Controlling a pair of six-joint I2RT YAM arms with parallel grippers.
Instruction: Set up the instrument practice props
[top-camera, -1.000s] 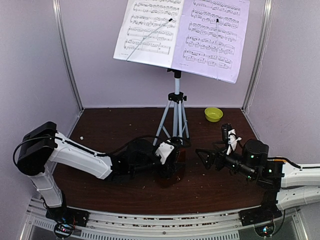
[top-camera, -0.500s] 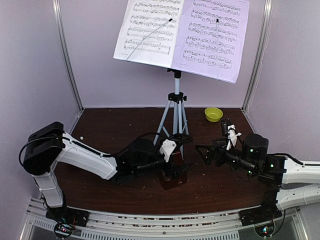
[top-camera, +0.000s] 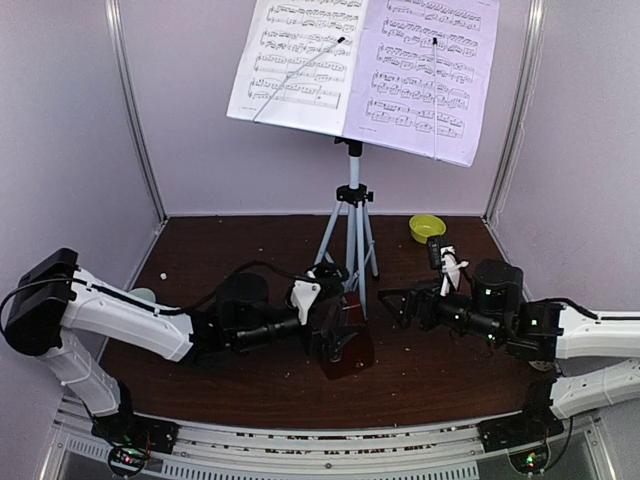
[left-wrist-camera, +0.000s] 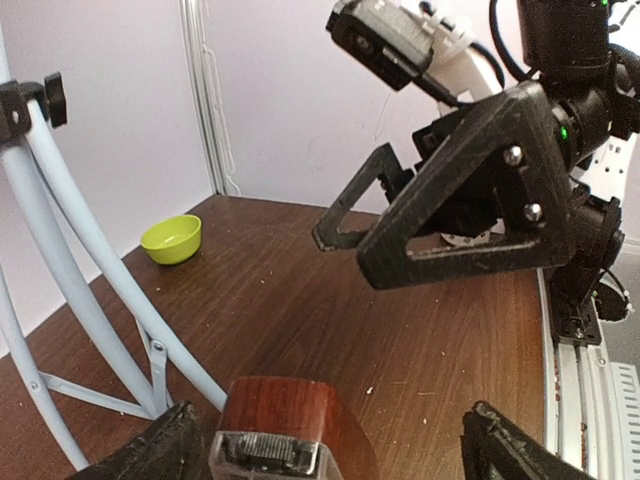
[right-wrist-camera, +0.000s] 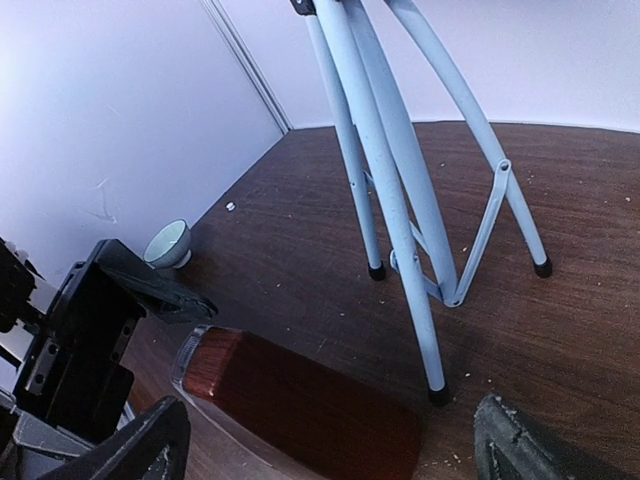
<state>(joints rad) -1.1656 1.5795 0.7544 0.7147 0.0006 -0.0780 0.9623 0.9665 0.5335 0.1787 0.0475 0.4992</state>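
Observation:
The red-brown metronome (top-camera: 346, 343) in its clear cover stands upright on the brown table in front of the tripod (top-camera: 352, 235), narrow top up. My left gripper (top-camera: 330, 318) is open; in the left wrist view its fingers (left-wrist-camera: 165, 455) stand wide on either side of the metronome's top (left-wrist-camera: 285, 420), not pressing it. My right gripper (top-camera: 400, 305) is open and empty just right of the metronome, which shows between its fingertips (right-wrist-camera: 300, 400). Two sheet-music pages (top-camera: 300, 60) (top-camera: 430, 75) rest on the stand's desk, which they hide.
A yellow-green bowl (top-camera: 427, 228) sits at the back right, also in the left wrist view (left-wrist-camera: 171, 238). A pale cup (right-wrist-camera: 167, 243) stands at the left by the wall, half hidden behind my left arm. Tripod legs (right-wrist-camera: 395, 200) spread close behind the metronome. Walls enclose three sides.
My left arm has drawn back to the left and its gripper now stands open around the metronome's top. The metronome has stayed upright. My right gripper has moved left toward it.

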